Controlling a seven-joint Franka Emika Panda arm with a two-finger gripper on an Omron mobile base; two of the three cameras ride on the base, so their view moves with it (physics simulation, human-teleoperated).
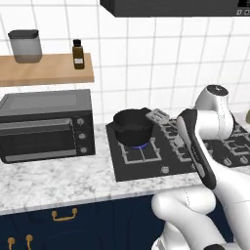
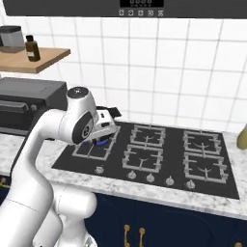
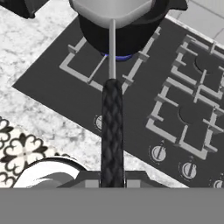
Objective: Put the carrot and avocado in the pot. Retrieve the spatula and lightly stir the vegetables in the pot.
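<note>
My gripper is shut on the dark braided handle of the spatula. A thin shaft runs up from the handle to the light-grey blade, which hangs over the near rim of the black pot. In the left base view the slotted blade sits just right of the pot, level with its rim. The pot stands on the left burner over a blue flame. My arm hides the pot in the right base view. The pot's inside is hidden, so the carrot and avocado are out of sight.
The black stove has several burners and a row of knobs along its front. A toaster oven stands on the marble counter to the left, under a wooden shelf. A yellow-green object is cut off at the right edge.
</note>
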